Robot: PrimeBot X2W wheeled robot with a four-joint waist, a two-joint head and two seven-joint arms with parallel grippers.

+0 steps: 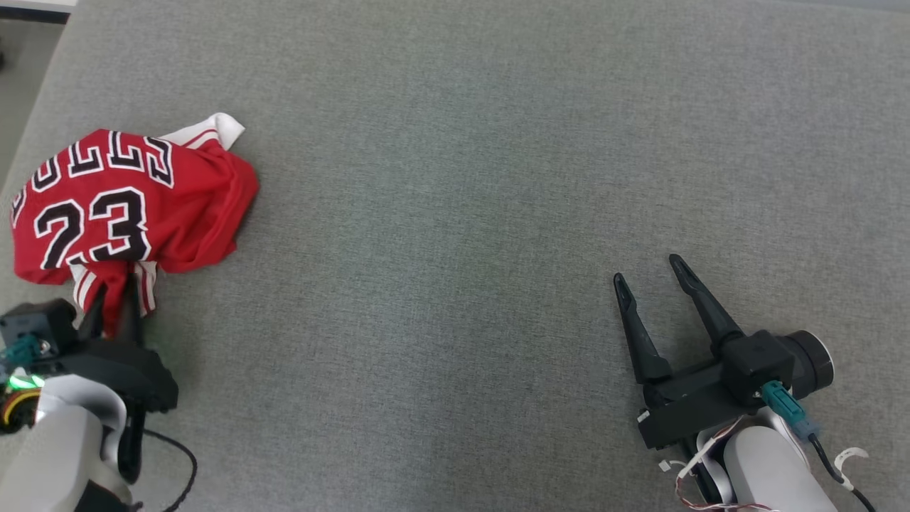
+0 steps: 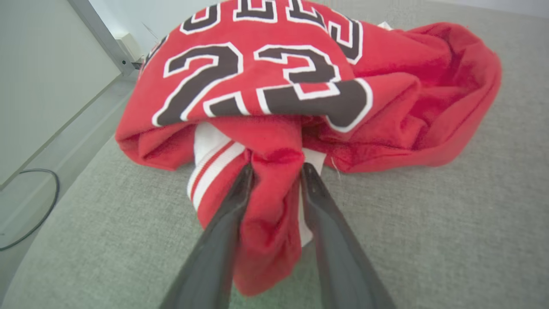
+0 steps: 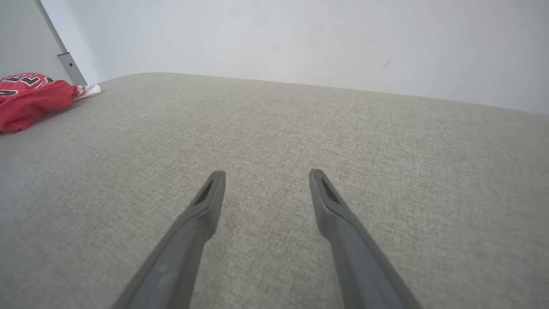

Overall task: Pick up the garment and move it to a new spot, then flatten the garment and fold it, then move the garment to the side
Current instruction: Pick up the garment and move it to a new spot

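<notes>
The garment [image 1: 128, 206], a red jersey with black "23" and lettering outlined in white, lies crumpled at the far left of the grey cloth surface [image 1: 455, 213]. One white sleeve pokes out at its far side. My left gripper [image 1: 114, 291] is at its near edge. In the left wrist view the two fingers of the left gripper [image 2: 278, 169] press on either side of a hanging red fold of the garment [image 2: 274, 86], beside striped trim. My right gripper [image 1: 647, 270] stands open and empty at the lower right, far from the garment [image 3: 30, 101]. The right gripper [image 3: 266, 173] hovers over bare cloth.
The surface's left edge [image 1: 28, 135] runs close behind the jersey, with floor beyond. A dark cable [image 2: 30, 206] lies on that floor, near a metal post [image 2: 103, 38]. A white wall [image 3: 300, 38] rises beyond the far edge.
</notes>
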